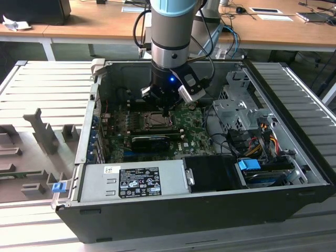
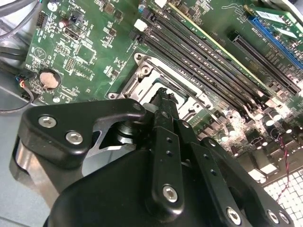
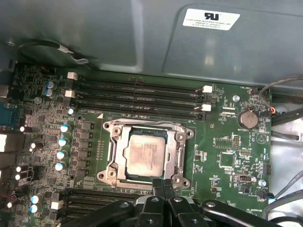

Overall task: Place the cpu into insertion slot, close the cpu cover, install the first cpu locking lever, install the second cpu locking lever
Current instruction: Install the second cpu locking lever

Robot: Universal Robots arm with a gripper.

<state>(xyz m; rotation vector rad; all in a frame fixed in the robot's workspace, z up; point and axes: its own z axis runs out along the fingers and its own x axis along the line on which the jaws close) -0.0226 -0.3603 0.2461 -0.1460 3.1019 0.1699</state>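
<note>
Far: wooden desks [image 1: 105, 23] with papers [image 1: 265, 10] | near: grey ribbed metal table [image 1: 44, 86] | floor: dark | light: even

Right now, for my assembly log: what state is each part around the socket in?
cpu: seated flat in the insertion slot.
cpu cover: closed down around the cpu.
gripper: shut, empty, tips at the socket's edge.
computer case: side open, lying flat.

Open space above socket frame [image 3: 147, 153]
</note>
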